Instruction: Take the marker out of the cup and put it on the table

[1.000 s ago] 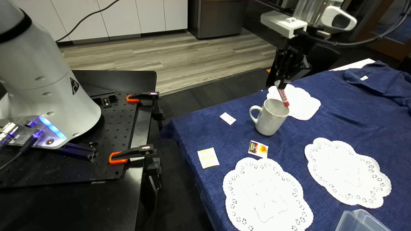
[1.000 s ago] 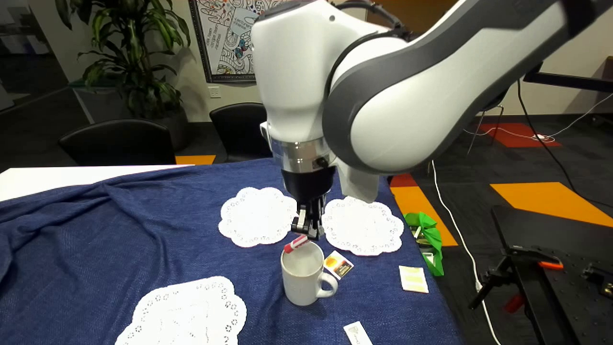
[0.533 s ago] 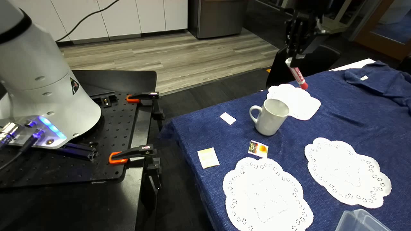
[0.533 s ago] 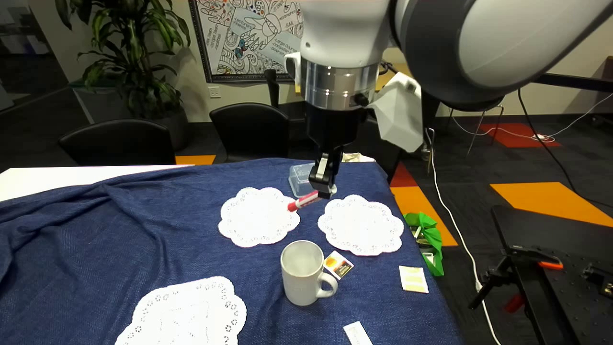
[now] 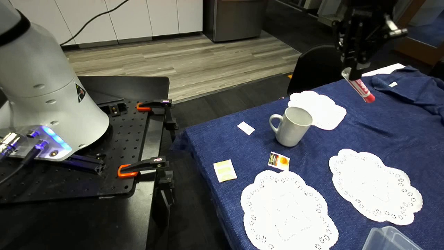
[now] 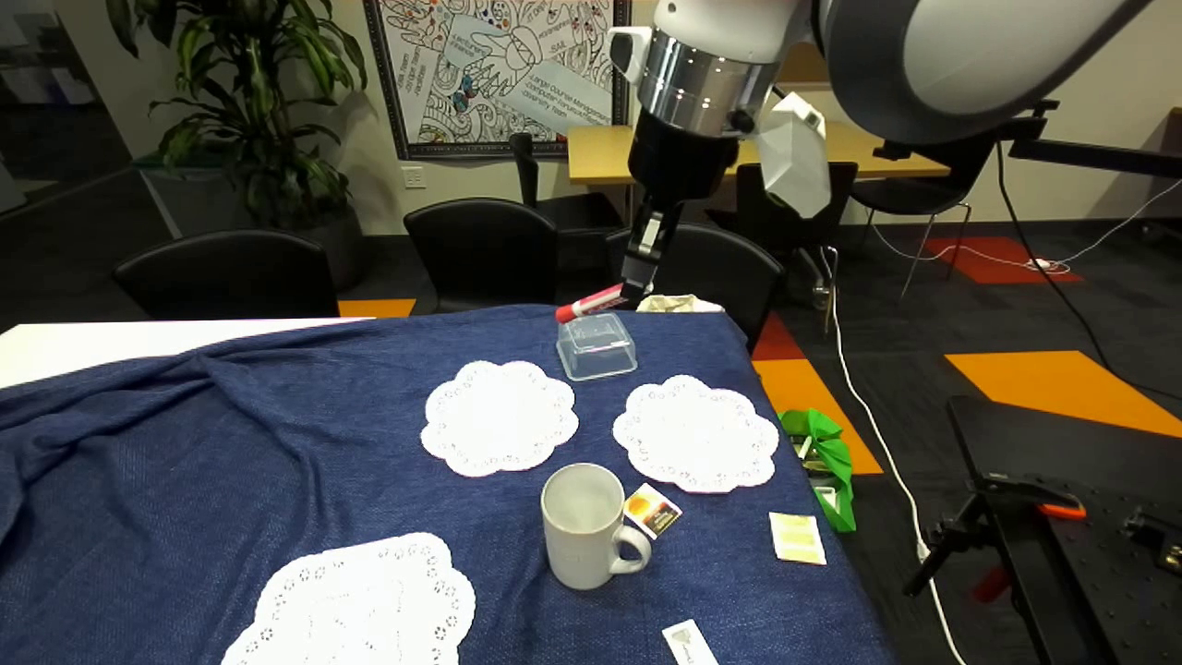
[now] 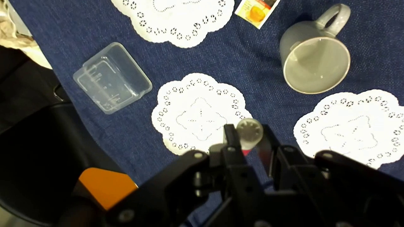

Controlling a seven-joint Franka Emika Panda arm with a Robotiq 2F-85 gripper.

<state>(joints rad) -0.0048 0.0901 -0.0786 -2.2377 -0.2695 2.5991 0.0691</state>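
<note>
Your tool [image 7: 248, 135] is clamped on the marker [image 5: 360, 87], its two fingers gripping near the white end. The marker is in the air above the bench [image 6: 166, 480], out of the cup [image 6: 580, 545] and well apart from it; in the wrist view it is on the side away from the cup's handle. You have a short white stick with a reddish-pink printed band and a red tip, tilted with the tip lower.

The bench is covered in dark navy cloth, with folds well apart from the cup, which stands upright, plain white. Nearest the cup lies an orange-pictured packet [image 5: 279, 161]; a white packet [image 5: 246, 128] and a pale yellow packet [image 5: 224, 171] lie farther off. Lace doilies [image 5: 376, 187] lie to several sides of the cup, a clear box [image 6: 597, 349] beyond two of them. Farther from the cup you have a black stand [image 5: 86, 220] with orange clamps [image 5: 127, 171], plank floor [image 5: 208, 66] and a leafy plant [image 6: 263, 120].

Counting outward from the cup: one cup, one marker, three packets, three doilies, one box, two clamps, one plant.
</note>
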